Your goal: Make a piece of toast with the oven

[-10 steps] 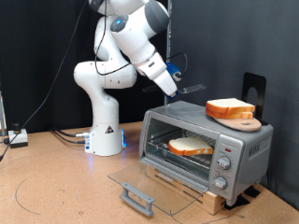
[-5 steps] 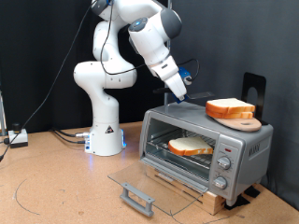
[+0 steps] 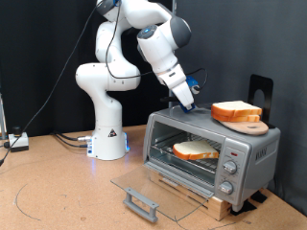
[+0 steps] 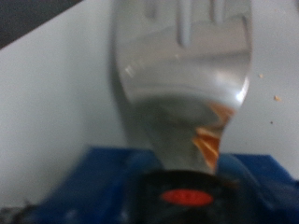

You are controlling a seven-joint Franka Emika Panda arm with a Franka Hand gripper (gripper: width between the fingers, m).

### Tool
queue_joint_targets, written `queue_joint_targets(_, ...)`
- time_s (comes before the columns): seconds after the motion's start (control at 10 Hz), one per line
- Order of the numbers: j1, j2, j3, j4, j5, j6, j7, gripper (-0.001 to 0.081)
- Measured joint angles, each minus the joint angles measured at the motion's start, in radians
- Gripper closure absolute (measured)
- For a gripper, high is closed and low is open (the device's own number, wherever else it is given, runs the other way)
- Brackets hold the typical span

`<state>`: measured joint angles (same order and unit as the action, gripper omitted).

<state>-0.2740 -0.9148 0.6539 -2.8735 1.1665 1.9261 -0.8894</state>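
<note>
The silver-grey oven (image 3: 251, 146) stands on the table at the exterior view's right. Its glass door (image 3: 153, 184) is dropped open, with the grey handle (image 3: 142, 203) at the front. One piece of toast (image 3: 197, 149) lies inside on the rack. A second, like slice (image 3: 235, 110) rests on a round wooden board (image 3: 252, 126) on the oven's top. My gripper (image 3: 188, 103) hangs just above the top's left rear corner, left of that slice. The wrist view is blurred and shows a shiny metal spatula held in my gripper against a pale surface.
The arm's white base (image 3: 107, 134) stands left of the oven. A black upright bracket (image 3: 261, 91) rises behind the oven. A small box with cables (image 3: 15, 142) lies at the far left of the wooden table (image 3: 58, 192).
My gripper has swung to the exterior view's right and moved down, from above the oven's left side to just over its top. The oven and both slices have not moved.
</note>
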Motion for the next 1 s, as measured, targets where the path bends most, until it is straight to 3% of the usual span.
queue_joint_targets(0.1, 0.000, 0.000, -0.001, 0.002, 0.014, -0.004, 0.000, 0.0413)
queue_joint_targets(0.2, 0.000, 0.000, -0.007, 0.008, 0.021, -0.016, 0.000, 0.0302)
queue_joint_targets(0.3, 0.000, -0.001, -0.024, 0.015, 0.024, -0.037, 0.000, 0.0132)
queue_joint_targets(0.4, -0.001, -0.002, -0.054, 0.024, 0.024, -0.064, 0.000, 0.0038)
queue_joint_targets(0.7, -0.012, -0.017, -0.179, 0.065, -0.004, -0.154, 0.010, -0.0001)
queue_joint_targets(1.0, -0.024, -0.020, -0.199, 0.073, -0.022, -0.167, 0.004, -0.0001)
